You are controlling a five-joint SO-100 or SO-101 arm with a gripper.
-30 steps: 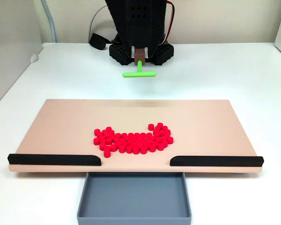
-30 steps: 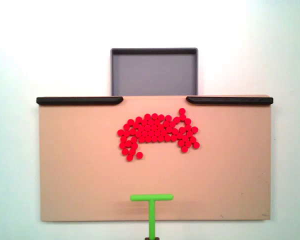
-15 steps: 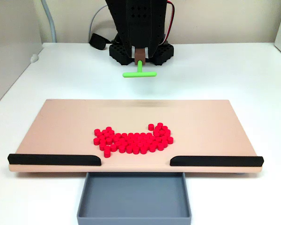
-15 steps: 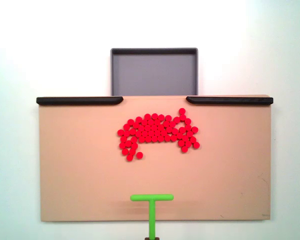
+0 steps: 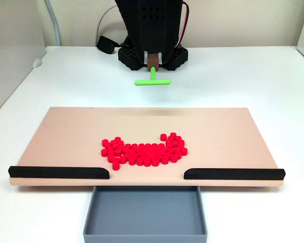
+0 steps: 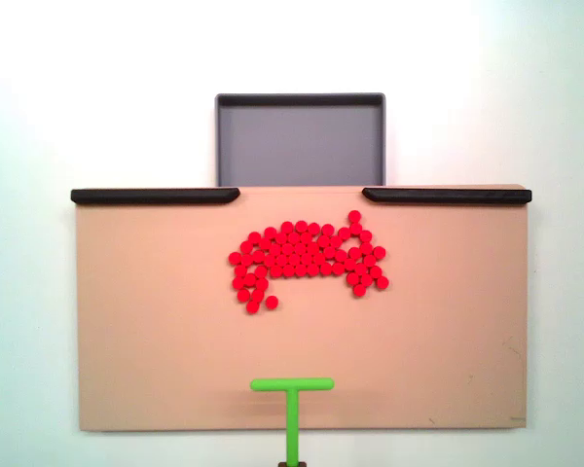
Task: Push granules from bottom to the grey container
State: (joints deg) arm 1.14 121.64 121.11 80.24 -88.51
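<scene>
Red granules sit in one loose cluster mid-board on the tan board, slightly below centre in the front fixed view, just above centre in the top-down fixed view. None in the grey container, which sits at the board edge in the gap between the two black bars. Green T-shaped pusher hangs from the black arm, crossbar over the board's far edge from the container, well apart from the granules. Fingers not discernible; can't tell whether they are apart or clamped on the pusher stem. White desk underneath.
</scene>
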